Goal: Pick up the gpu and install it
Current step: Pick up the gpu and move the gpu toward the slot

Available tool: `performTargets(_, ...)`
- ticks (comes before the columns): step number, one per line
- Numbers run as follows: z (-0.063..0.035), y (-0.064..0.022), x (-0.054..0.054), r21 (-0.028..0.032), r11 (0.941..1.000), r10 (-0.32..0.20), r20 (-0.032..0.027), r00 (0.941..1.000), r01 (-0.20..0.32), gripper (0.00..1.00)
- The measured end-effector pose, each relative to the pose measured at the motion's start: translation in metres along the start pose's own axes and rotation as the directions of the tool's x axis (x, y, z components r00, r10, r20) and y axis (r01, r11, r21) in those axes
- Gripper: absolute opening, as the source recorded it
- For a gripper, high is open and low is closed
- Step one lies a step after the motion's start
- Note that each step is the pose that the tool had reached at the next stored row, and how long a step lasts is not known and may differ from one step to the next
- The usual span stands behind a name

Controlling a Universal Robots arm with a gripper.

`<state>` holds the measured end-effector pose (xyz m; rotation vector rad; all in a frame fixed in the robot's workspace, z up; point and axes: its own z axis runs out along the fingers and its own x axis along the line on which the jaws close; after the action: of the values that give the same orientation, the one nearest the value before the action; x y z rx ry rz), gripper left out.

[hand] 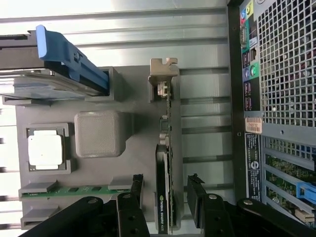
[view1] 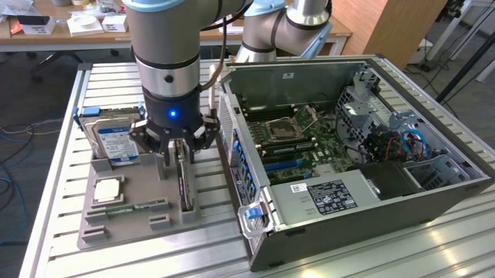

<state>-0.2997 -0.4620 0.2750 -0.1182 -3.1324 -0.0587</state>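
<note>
Gripper (view1: 179, 152) released, jaws spread wide, low over the holder (view1: 116, 229). The gpu (view1: 184, 186) stands on edge in its slot, directly between the fingers (hand: 132, 202), with a gap on each side and no contact. A hard drive (view1: 116, 139) and a case (view1: 348, 231) flank the gripper.

The premises are a robotics laboratory. An aluminium-slat bench (view1: 433, 243) carries an open computer tower (view1: 309, 78). Cluttered desks (view1: 62, 39) and floor cables (view1: 11, 145) lie behind.
</note>
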Motion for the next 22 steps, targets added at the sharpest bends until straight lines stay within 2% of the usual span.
performTargets(22, 0.0278, -0.0011, 0.0, 0.0006, 1.0, 0.0, -0.0003, 1.0, 0.0, 0.49)
